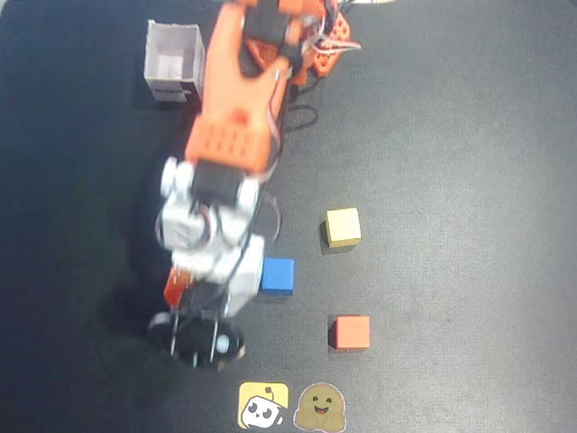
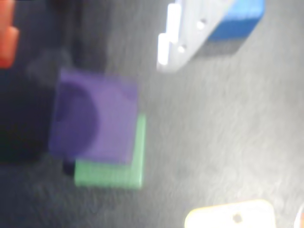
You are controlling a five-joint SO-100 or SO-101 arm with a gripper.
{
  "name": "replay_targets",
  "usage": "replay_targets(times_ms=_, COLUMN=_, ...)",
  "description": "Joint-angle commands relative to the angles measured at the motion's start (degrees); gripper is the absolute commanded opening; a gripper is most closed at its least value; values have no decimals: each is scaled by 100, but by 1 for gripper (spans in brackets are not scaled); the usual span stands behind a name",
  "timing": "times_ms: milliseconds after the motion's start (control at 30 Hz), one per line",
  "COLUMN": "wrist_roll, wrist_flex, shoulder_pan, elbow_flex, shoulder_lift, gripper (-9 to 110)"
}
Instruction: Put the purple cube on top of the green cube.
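In the wrist view the gripper (image 2: 90, 52) stands open, its orange finger (image 2: 7, 35) and white finger (image 2: 190, 35) clear of the purple cube (image 2: 95, 116), which lies on the green cube (image 2: 114, 171), overhanging slightly. Both look light, stiff and matte, best pinched on opposite side faces. The overhead view hides both under the arm, showing the blue, yellow and orange cubes right of the gripper.

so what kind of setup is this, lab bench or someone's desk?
Likely a hobby or lab tabletop rig: a dark mat, an orange and white arm, loose coloured cubes such as the blue cube and yellow cube, and cartoon stickers at the edge.
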Motion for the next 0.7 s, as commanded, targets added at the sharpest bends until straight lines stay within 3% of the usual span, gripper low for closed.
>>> replay_targets(times_ms=0, wrist_roll=-105, wrist_flex=-369, shoulder_pan=62, elbow_flex=1011, shoulder_lift=1239, gripper=14)
replay_targets(times_ms=133, wrist_roll=-158, wrist_flex=-1072, shoulder_pan=70, elbow_flex=2786, shoulder_lift=2540, gripper=1)
replay_targets(times_ms=667, wrist_roll=-940, wrist_flex=-1582, shoulder_pan=-62, elbow_flex=7154, shoulder_lift=6829, gripper=0)
